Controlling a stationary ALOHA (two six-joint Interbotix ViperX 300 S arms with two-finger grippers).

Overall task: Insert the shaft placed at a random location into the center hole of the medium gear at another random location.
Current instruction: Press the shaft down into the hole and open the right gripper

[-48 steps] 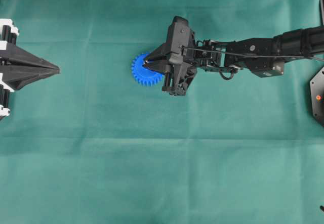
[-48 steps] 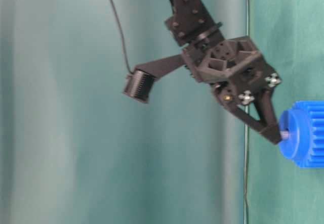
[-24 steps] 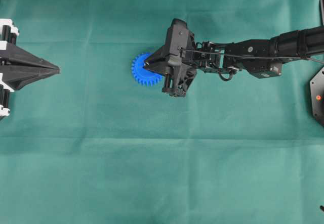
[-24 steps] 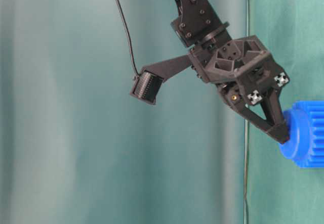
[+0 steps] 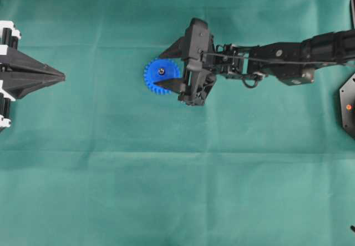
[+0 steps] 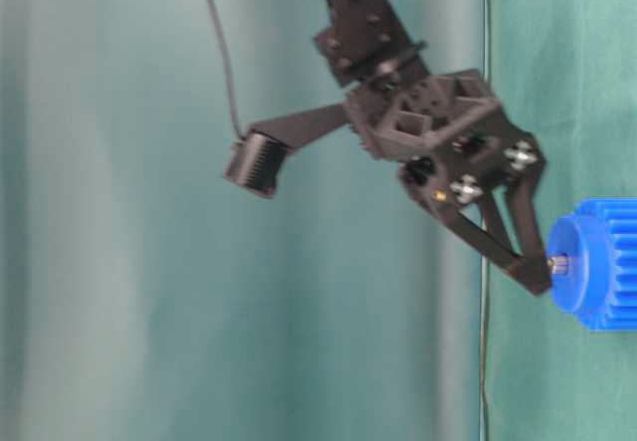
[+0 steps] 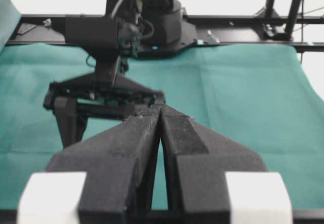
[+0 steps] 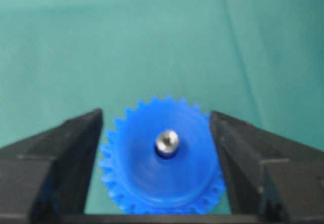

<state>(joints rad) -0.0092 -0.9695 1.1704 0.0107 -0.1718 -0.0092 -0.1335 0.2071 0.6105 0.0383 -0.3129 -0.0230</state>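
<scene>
The blue medium gear (image 5: 157, 79) lies flat on the green cloth. The silvery shaft (image 5: 161, 70) stands in its center hole, its top poking out above the hub (image 8: 166, 141). My right gripper (image 5: 158, 69) is open just above the gear, one finger on each side of the hub and neither touching the shaft. The table-level view shows the shaft tip (image 6: 560, 263) in the gear (image 6: 602, 262), beside one fingertip (image 6: 535, 276). My left gripper (image 5: 62, 77) is shut and empty at the far left; its closed tips also show in the left wrist view (image 7: 160, 107).
Green cloth covers the whole table. A black device with a red light (image 5: 348, 106) sits at the right edge. The right arm (image 5: 277, 57) stretches in from the right. A black frame rail (image 7: 243, 19) runs along the table's far side.
My right gripper has opened and let go of the shaft, which now stands in the gear's center hole. The fingers have spread to either side. The left arm has not moved.
</scene>
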